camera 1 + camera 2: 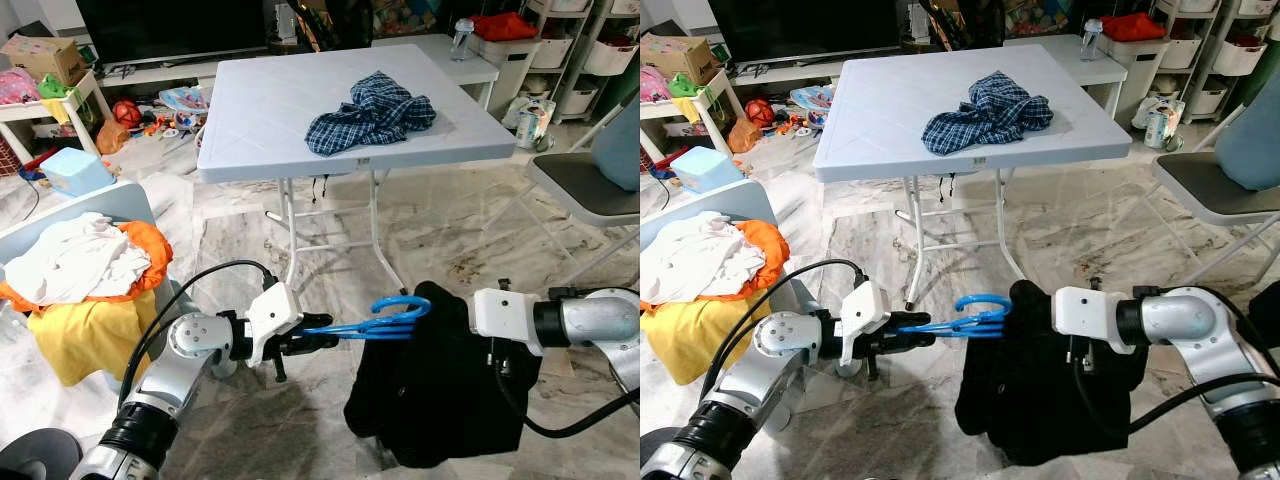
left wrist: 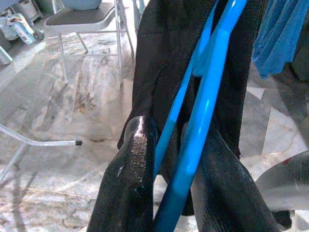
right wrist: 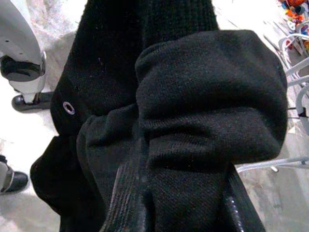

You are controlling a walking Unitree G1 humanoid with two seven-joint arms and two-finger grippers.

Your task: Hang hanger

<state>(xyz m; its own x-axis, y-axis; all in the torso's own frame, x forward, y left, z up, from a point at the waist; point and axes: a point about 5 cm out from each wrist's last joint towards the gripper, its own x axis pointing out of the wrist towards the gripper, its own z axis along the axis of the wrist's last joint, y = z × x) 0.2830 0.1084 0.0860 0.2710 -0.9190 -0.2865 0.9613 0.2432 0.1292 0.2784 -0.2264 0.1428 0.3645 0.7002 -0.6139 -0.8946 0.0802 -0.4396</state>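
Left eye view: a blue hanger (image 1: 375, 321) is held level above the marble floor (image 1: 440, 240), clamped at one end between the fingers of the left gripper (image 1: 318, 340). Its far end is buried in a black garment (image 1: 440, 390), which is bunched and pinched by the right gripper (image 3: 178, 203). Behind, a plaid shirt (image 1: 370, 112) is lying on a white folding table (image 1: 260, 110), with a heap of laundry (image 1: 80, 265) at left.
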